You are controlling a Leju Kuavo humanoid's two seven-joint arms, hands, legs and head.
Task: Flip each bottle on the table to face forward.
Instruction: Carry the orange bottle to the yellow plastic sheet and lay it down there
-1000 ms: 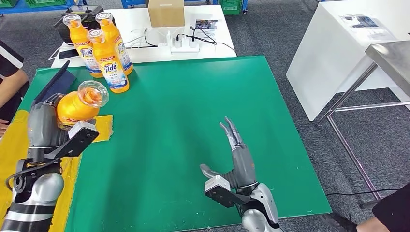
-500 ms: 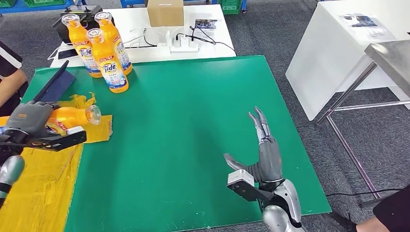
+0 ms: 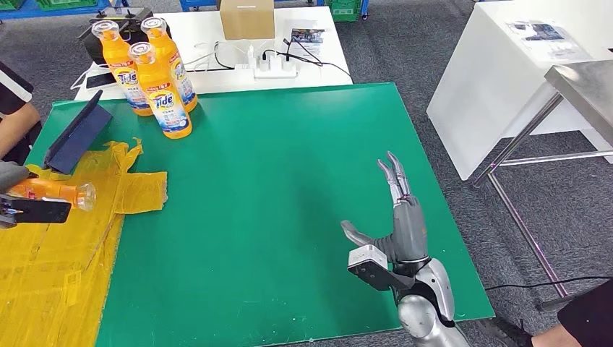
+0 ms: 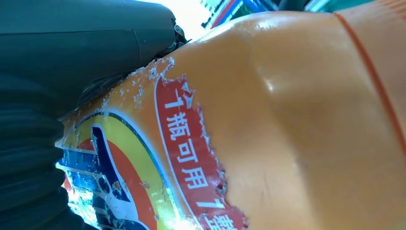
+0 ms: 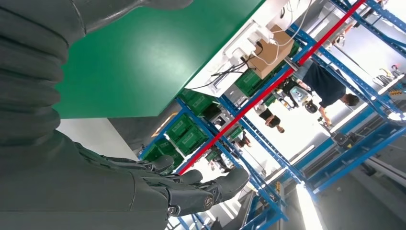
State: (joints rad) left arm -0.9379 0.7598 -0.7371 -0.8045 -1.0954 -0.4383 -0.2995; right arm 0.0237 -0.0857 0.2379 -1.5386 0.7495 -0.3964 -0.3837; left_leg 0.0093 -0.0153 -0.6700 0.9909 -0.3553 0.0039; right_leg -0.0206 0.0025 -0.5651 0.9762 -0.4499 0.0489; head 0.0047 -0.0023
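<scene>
Held bottle [image 3: 54, 191] – orange, lying on its side at the far left edge of the head view, cap end pointing toward the table's middle, over the yellow plastic sheet [image 3: 58, 275]. Left hand [image 3: 11, 177] grips it by the body; only a bit of the hand shows there, w/ a dark wrist part just below the bottle. In the left wrist view the bottle [image 4: 287, 120] sits close up: orange wall, red band of Chinese characters, edge of the label torn and scuffed, dark hand cover [image 4: 72, 43] pressed against it.

Three more bottles [image 3: 155, 76] stand upright in a tight cluster at the table's far left corner, orange w/ clear caps; the nearest shows a Tide label toward the camera.

Right hand [image 3: 397, 224] – over the near right part of the green table [image 3: 289, 181], holding nothing, fingers straight and pointing away from the robot, thumb out to the side. Right wrist view agrees: fingers [image 5: 191, 189] extended, nothing in them.

Around: dark blue tablet-like item [image 3: 76, 134] propped at a tilt beside the yellow sheet. A person's arm in a dark sleeve [image 3: 14, 101] at the left edge. Beyond the green table, a white table w/ a cardboard box [image 3: 248, 18] and a power strip [image 3: 275, 69] w/ cables.
</scene>
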